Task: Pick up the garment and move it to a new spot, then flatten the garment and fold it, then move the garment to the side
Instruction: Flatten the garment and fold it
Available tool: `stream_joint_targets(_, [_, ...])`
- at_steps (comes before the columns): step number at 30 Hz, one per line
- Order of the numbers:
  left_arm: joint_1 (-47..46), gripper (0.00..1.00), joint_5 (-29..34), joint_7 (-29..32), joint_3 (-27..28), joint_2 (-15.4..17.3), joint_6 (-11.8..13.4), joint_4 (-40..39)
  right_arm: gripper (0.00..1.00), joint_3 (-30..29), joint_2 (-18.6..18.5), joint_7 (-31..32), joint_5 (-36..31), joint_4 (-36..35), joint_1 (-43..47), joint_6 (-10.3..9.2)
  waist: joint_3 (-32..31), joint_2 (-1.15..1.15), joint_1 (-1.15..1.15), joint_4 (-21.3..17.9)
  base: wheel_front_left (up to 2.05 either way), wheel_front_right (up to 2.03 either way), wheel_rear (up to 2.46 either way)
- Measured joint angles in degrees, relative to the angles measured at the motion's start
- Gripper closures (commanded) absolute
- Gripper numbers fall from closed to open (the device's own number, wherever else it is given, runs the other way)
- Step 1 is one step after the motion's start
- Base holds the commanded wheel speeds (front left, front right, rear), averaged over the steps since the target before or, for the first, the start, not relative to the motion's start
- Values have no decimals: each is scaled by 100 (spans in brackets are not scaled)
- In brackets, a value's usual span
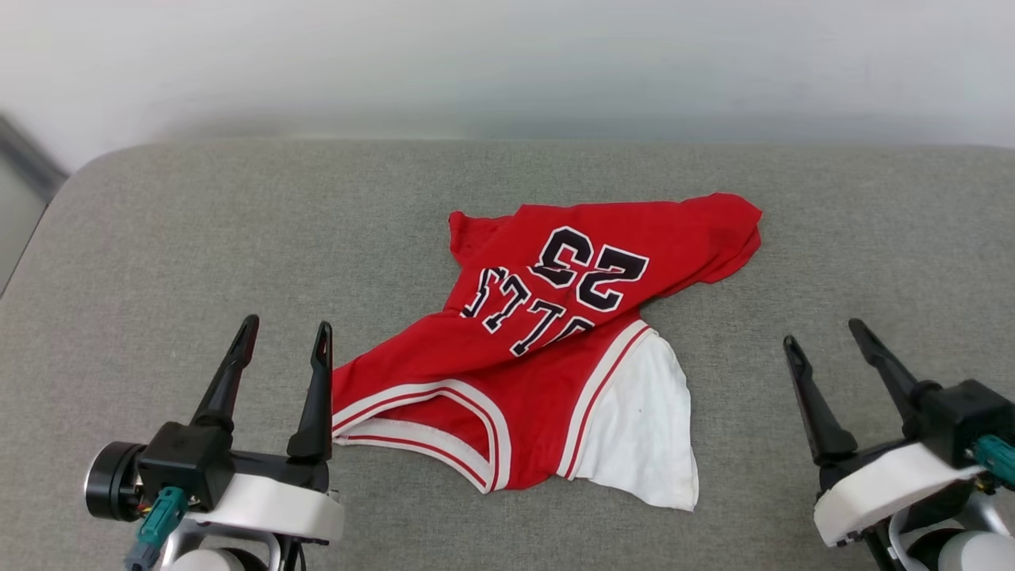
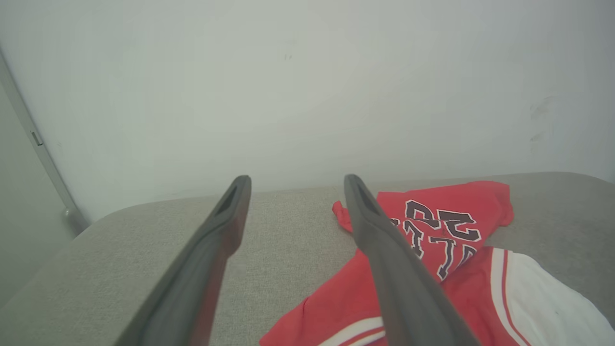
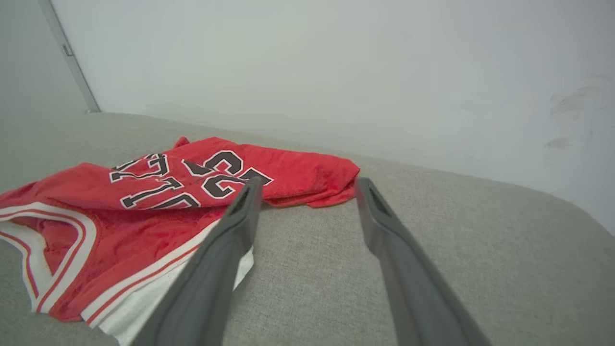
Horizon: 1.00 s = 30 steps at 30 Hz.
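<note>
a red jersey-style garment [image 1: 539, 381] of thin cloth lies crumpled about the middle of the grey fabric-covered surface [image 1: 158, 238], between the two arms of the robot. it is not flat: its far part is folded over, so the black number 23 with white outline [image 1: 591, 270] and the black letters [image 1: 523, 305] next to it are seen upside down and on a slant in the head view. the neck opening with red and white striped trim [image 1: 428, 412] is at the near left edge of the garment, and one white short sleeve [image 1: 642, 420] spreads out at the near right edge. the left end effector [image 1: 286, 325] is at the lower left of the head view. its two long dark fingers are spread apart and there is nothing between them. its inner finger is just beside the left edge of the garment, but i cannot tell if it touches the cloth. the right end effector [image 1: 823, 333] is at the lower right, also with the fingers wide apart and empty. it is apart from the garment, with bare surface between it and the white sleeve. in the right wrist view the garment lies on the left side, partly behind the left finger. behind the surface there is a plain white wall [image 1: 507, 63].
</note>
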Motion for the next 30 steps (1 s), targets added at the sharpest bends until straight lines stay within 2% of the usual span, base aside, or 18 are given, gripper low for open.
stream_joint_targets(1, [-9, 0, 101, 0, 115, -107, -112, 20, 0, 392, -344, 683, 131, -69, 4, 3, 45, 0, 0, 34, 0, 0, 0])
stream_joint_targets(5, [-36, 0, 235, 0, 223, -293, -279, 45, 0, 1129, -866, 1886, 636, -363, -21, 1, 146, 0, 1, 99, 0, 0, 0])
stream_joint_targets(10, [-87, 0, 390, 0, 301, -538, -500, 146, 0, 1856, -1299, 3142, 1180, -590, -438, 1, 302, 0, 1, 247, 0, 0, 0])
stream_joint_targets(14, [-171, 0, 495, 0, 360, -726, -667, 223, 0, 2352, -1422, 3844, 1432, -354, -789, 0, 423, 0, 1, 426, 0, 0, 0])
stream_joint_targets(20, [-234, 0, 655, 0, 470, -937, -861, 364, 0, 2933, -1603, 4221, 1551, 238, -1192, 1, 576, 0, 1, 753, 0, 0, 0])
stream_joint_targets(30, [-219, 0, 845, 0, 726, -1183, -1110, 477, 0, 3196, -1726, 4044, 1586, 1110, -1438, 0, 738, 0, 1, 1140, 0, 0, 0])
